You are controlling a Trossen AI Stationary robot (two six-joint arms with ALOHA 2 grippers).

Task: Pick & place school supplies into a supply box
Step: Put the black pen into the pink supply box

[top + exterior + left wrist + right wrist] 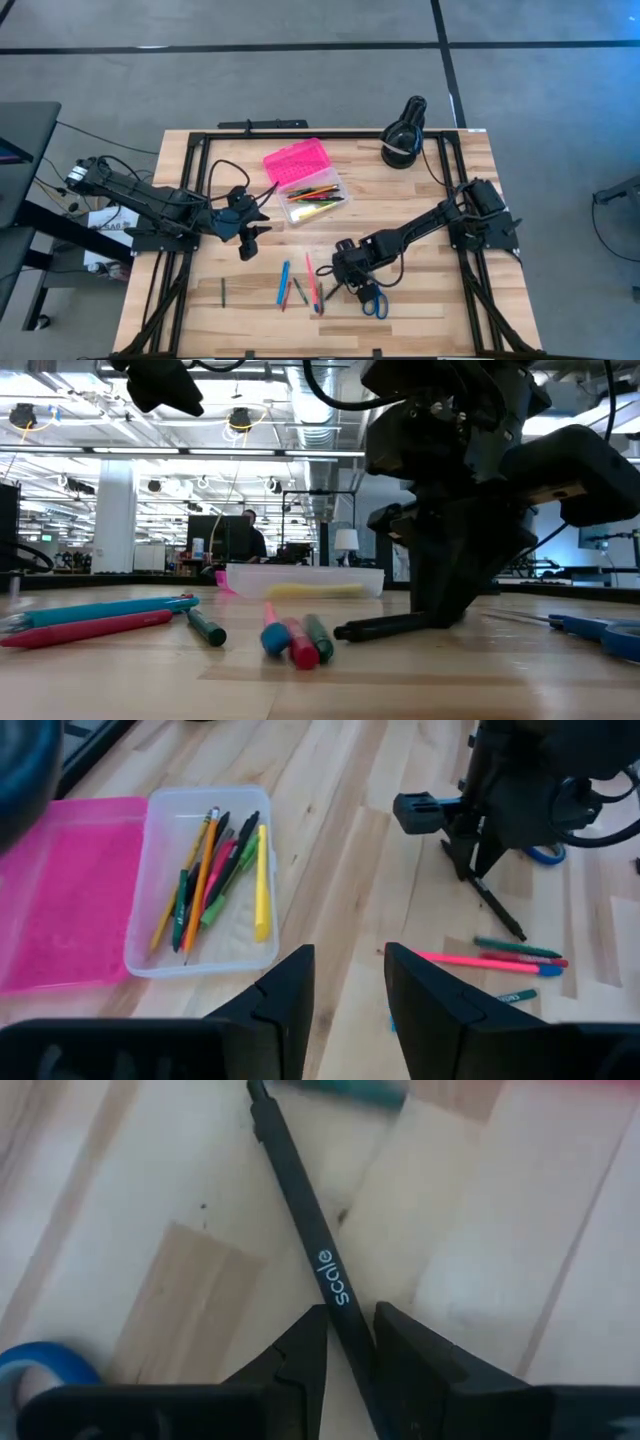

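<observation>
High view gives us the score: the supply box lies open mid-table, pink lid flat, its clear base already carrying a bundle of pencils and pens. Left to go are several pens near the front edge and the blue scissors. The right hand is down, fingers part open around a black pen lying on the table. The left hand hovers near the box, fingers apart, empty. Exact count inside? Probably seven or eight, hard to tell.
</observation>
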